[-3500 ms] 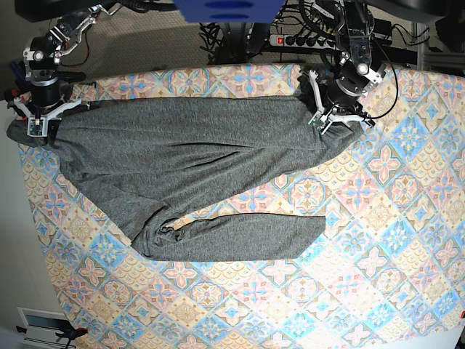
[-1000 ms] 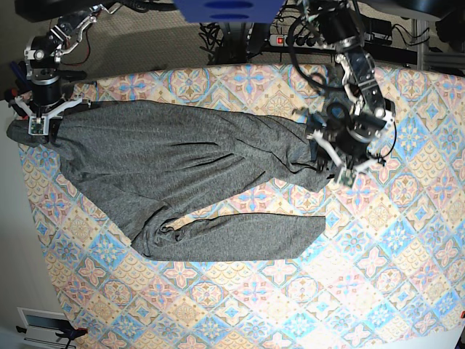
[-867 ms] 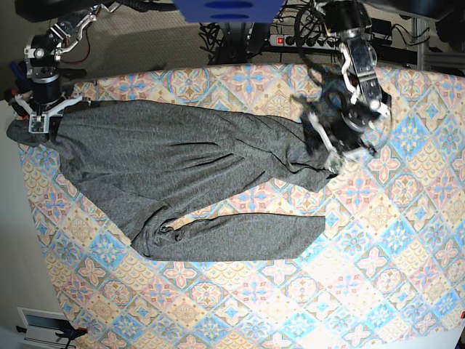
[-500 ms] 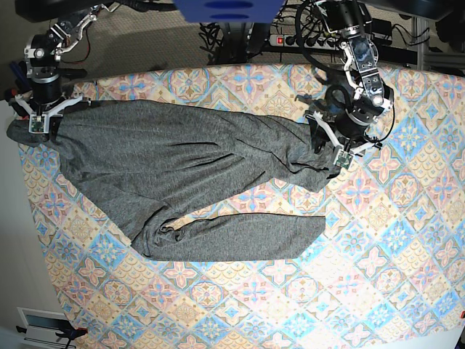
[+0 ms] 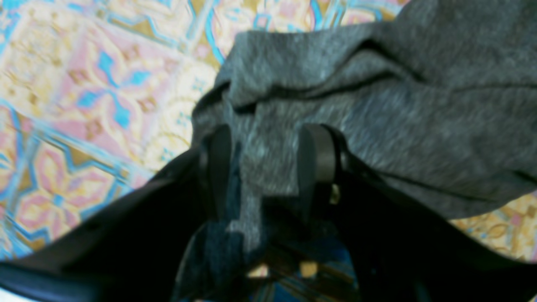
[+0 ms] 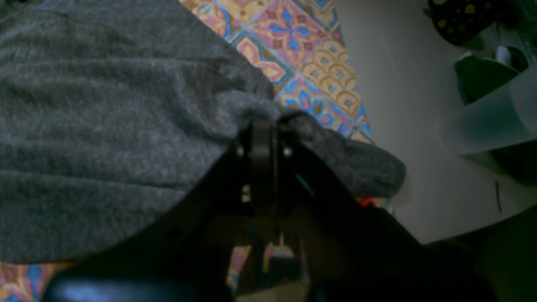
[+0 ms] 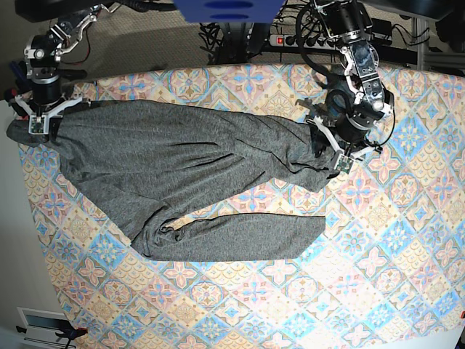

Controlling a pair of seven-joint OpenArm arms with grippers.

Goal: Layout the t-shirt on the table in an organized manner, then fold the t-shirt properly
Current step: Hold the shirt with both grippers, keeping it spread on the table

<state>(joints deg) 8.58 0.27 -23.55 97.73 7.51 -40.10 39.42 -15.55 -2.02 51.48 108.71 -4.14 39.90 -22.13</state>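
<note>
- Your table (image 7: 407,240) fills most of the base view, covered in diamond tiles of blue, pink, peach and cream; its near-right half is bare cloth.
- Your t-shirt (image 7: 182,167), heathered dark grey, lies spread across the table's far-left part, stretched between the two arms. It's not flat: diagonal creases run through the body, and a long band of fabric lies along its near edge with a strip of tablecloth showing between band and body.
- One end of the shirt hangs over the table's left edge, seen in the right wrist view as a grey lobe (image 6: 361,167) over the pale floor.
- The other end is bunched into folds near the table's far-middle, right under your left arm.
- Your left gripper (image 5: 268,163) sits at that bunched end; fingers (image 5: 315,159) stand apart with the shirt fabric below them, so it's not grasping the t-shirt. View is blurry.
- Your right gripper (image 6: 262,138) is at the far-left corner of the table; fingers clenched tight together, pinching a fold of the t-shirt that wraps over the tips.
- In the base view the left gripper (image 7: 336,154) is tilted, the right gripper (image 7: 38,123) is tilted too, at the edge.
- A power strip (image 7: 298,40) with cables lies on the floor beyond the table.
</note>
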